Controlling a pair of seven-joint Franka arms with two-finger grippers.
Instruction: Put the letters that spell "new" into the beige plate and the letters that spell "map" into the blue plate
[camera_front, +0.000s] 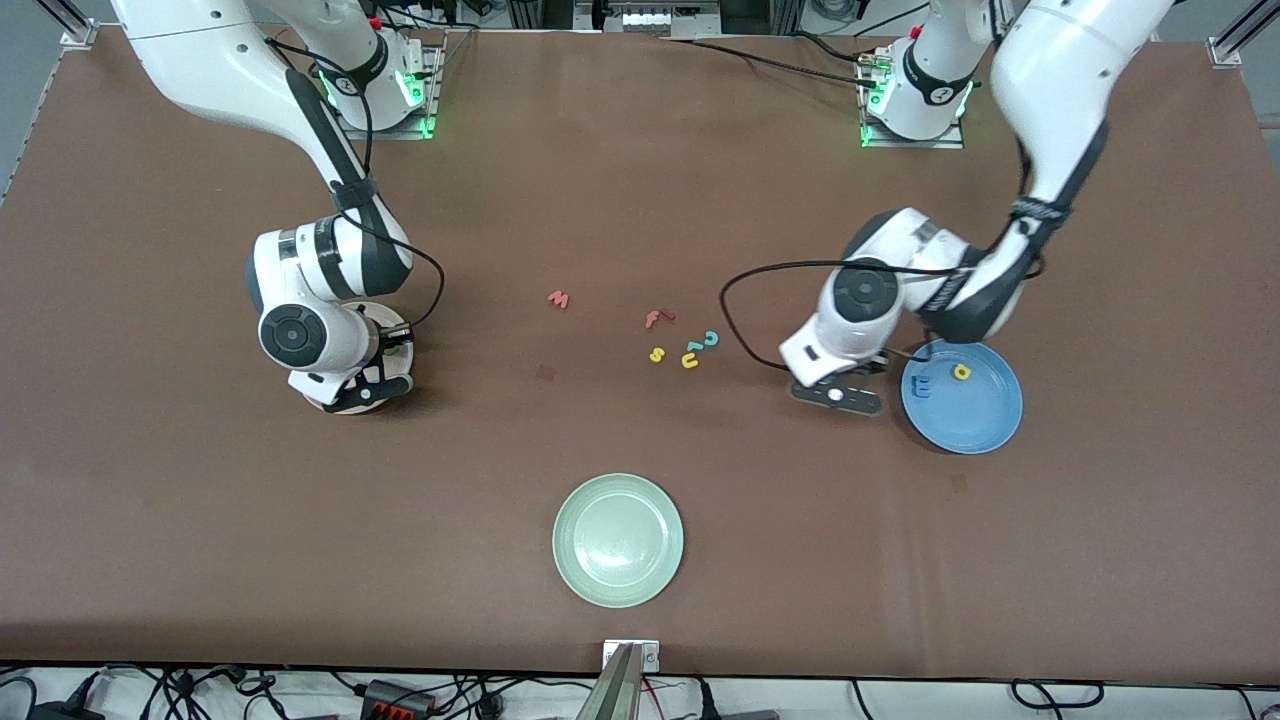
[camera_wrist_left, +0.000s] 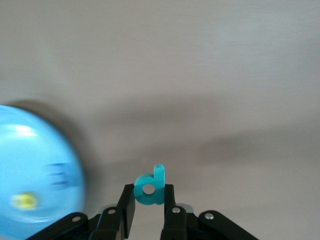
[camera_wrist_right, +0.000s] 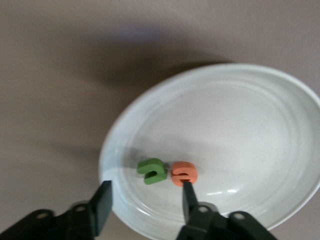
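Observation:
My left gripper (camera_wrist_left: 149, 197) is shut on the teal p (camera_wrist_left: 150, 188), held well above the table beside the blue plate (camera_wrist_left: 35, 150). In that plate (camera_front: 985, 425) lie the blue m (camera_front: 925, 388) and the yellow a (camera_front: 961, 372). My right gripper (camera_wrist_right: 146, 195) stands open low over the beige plate (camera_wrist_right: 240, 125). The green n (camera_wrist_right: 152, 171) and the orange e (camera_wrist_right: 184, 173) lie side by side in it, the e right at one fingertip. In the front view the right hand covers most of the beige plate (camera_front: 340, 405). The pinkish-red w (camera_front: 559, 299) lies on the table mid-way between the arms.
A loose cluster lies on the table between the w and the blue plate: red f (camera_front: 657, 318), teal c (camera_front: 710, 340), yellow s (camera_front: 656, 354), yellow u (camera_front: 690, 360). A pale green plate (camera_front: 618, 540) sits nearer the front camera, at the table's middle.

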